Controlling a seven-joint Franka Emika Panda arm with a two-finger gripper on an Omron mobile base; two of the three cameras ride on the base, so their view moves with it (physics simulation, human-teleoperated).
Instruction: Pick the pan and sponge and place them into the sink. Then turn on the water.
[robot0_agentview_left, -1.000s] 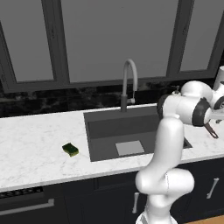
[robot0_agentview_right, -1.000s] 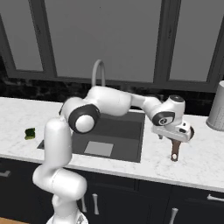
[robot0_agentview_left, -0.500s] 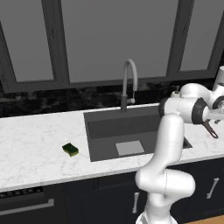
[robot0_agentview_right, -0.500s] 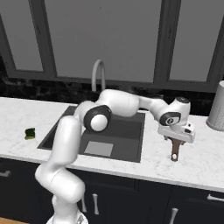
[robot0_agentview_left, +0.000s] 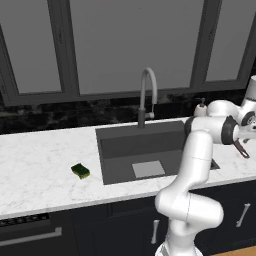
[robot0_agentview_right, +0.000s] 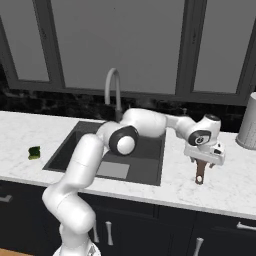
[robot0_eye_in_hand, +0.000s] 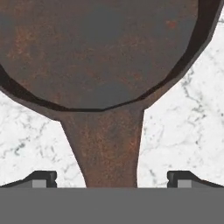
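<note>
Hiding most of the pan (robot0_agentview_right: 200, 172) in the right base view, the gripper (robot0_agentview_right: 204, 159) hangs low over it on the counter (robot0_agentview_right: 220, 185) right of the sink (robot0_agentview_right: 150, 165), jaws spread wide, one each side of the rusty handle, gripping nothing. The hand view cuts off the pan's rim. The sponge (robot0_agentview_left: 80, 171) lies left of the sink. No writing shows.

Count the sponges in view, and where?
1. The sponge lies on the white counter left of the sink, apart from its rim; it also shows at. The arm could hide others behind it.
</note>
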